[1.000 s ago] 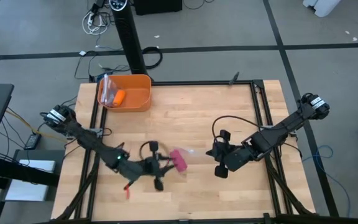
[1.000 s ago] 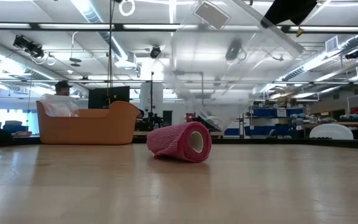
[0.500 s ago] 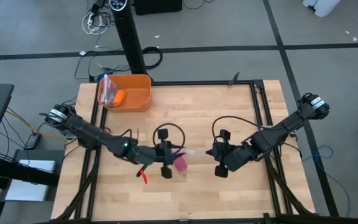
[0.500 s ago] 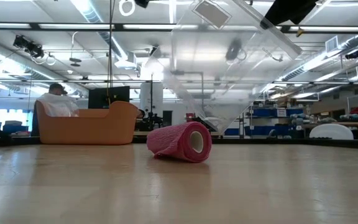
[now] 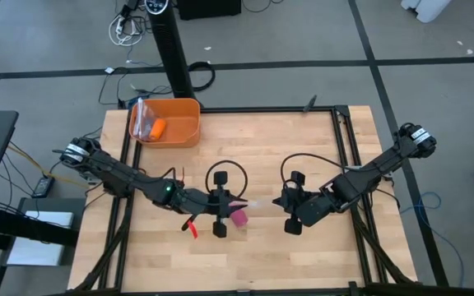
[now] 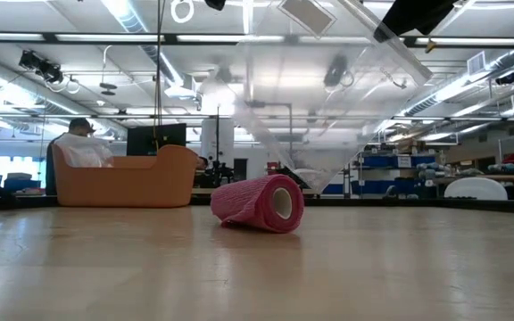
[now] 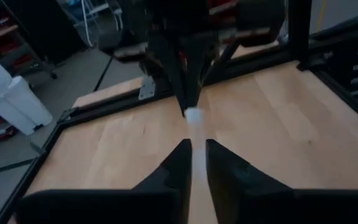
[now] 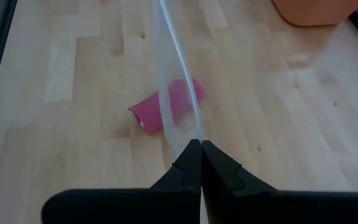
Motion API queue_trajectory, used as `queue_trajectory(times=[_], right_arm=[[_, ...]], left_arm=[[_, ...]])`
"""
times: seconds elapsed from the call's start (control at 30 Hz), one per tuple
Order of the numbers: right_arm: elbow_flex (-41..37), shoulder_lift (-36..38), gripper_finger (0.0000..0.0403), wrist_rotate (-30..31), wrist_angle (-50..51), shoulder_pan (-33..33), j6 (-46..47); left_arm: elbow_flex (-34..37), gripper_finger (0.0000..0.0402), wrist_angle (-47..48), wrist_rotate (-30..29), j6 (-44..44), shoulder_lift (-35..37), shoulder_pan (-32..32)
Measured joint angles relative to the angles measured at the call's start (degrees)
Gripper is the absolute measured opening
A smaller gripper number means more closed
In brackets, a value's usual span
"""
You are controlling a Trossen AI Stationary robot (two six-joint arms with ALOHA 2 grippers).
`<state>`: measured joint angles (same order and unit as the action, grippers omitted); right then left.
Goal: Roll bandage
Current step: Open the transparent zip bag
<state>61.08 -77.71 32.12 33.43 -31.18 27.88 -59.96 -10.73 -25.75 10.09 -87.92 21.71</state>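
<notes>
My right gripper (image 8: 199, 144) had its jaws pressed tight together on a thin edge of the clear bag (image 8: 176, 93). My left gripper (image 7: 194, 144) faced it from the other side. Its jaws were a little bit apart, and the see-through plastic ran through the thin gap between them, so I don't think that side had a grip yet. The bag hung between my two grippers, up off the table (image 5: 303, 148). The bandage (image 5: 239, 217) lay on the wood just below the middle of the high view, under the plastic. It was a neat little pink roll, so I think the rolling part was done. I think my job here was to get a good hold on the bag. I had to squeeze my left jaws flat on the plastic and pinch gently. I also had to keep my right side tight and not bump the roll, as it could roll away.
</notes>
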Motion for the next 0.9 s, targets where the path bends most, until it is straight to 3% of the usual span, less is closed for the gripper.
queue_trajectory(times=[0.27,0.7,0.9], right_arm=[[0.0,0.0,0.0000,0.0,-0.2,0.0,-0.2],[0.0,0.0,0.0000,-0.4,-1.5,0.0,-1.1],[0.0,0.0,0.0000,-0.4,-1.8,0.0,-1.6]], left_arm=[[0.0,0.0015,-2.1,2.0,-0.1,-1.5,-1.2],[0.1,0.0024,-2.0,2.5,-0.3,-3.2,-1.8],[0.1,0.0050,0.2,2.5,-0.4,-3.2,-1.1]])
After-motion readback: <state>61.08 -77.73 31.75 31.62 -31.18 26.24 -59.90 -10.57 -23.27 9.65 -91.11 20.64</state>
